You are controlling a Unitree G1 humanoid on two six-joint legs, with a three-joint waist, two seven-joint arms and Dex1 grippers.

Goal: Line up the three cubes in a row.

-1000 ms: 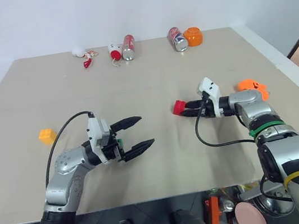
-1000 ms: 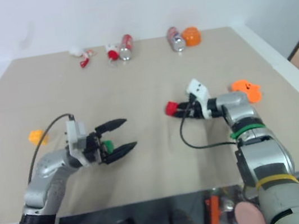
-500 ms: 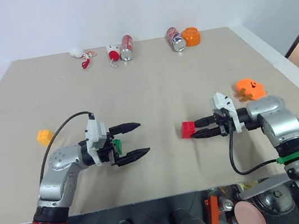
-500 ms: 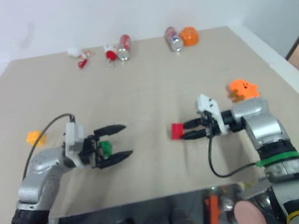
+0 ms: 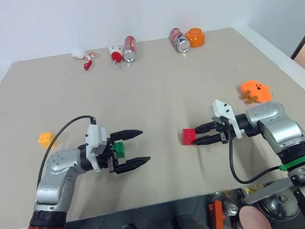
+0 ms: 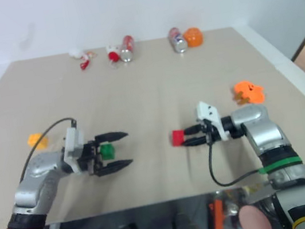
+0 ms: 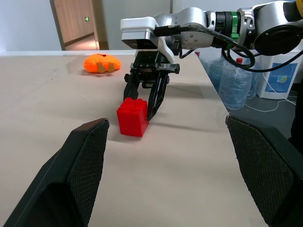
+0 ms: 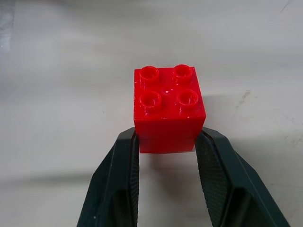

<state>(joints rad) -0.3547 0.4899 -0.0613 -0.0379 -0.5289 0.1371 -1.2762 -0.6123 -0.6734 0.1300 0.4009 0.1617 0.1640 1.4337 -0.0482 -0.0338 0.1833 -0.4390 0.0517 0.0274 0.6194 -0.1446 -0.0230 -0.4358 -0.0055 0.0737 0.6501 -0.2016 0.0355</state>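
Right wrist view has the right gripper pinching the red cube studs-up by its lower sides, so I judge it should be lowered flat beside the green cube, which sits below the spread fingers of the left gripper.

red cube showing 4 red studs | green cube | yellow-orange cube | desk showing plain beige | pumpkin toy orange | gripper fingers black
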